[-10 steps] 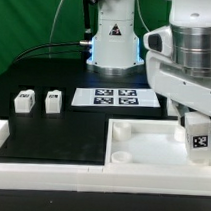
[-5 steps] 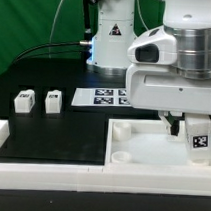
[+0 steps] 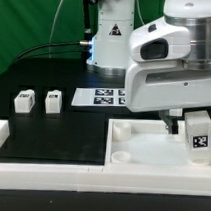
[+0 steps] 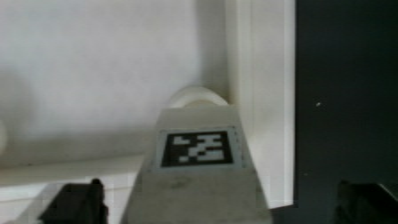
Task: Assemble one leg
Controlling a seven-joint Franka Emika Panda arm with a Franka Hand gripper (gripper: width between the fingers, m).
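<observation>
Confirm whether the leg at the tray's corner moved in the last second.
No. The leg sits in the same place against the tray's rim; only the arm swung toward the exterior view's left.

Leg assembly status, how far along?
Still under way: one leg stands upright on the white tray piece, near its rim. Not held: the gripper straddles it, jaws open. Left: seating can't be confirmed; two spare legs sit on the table.
</observation>
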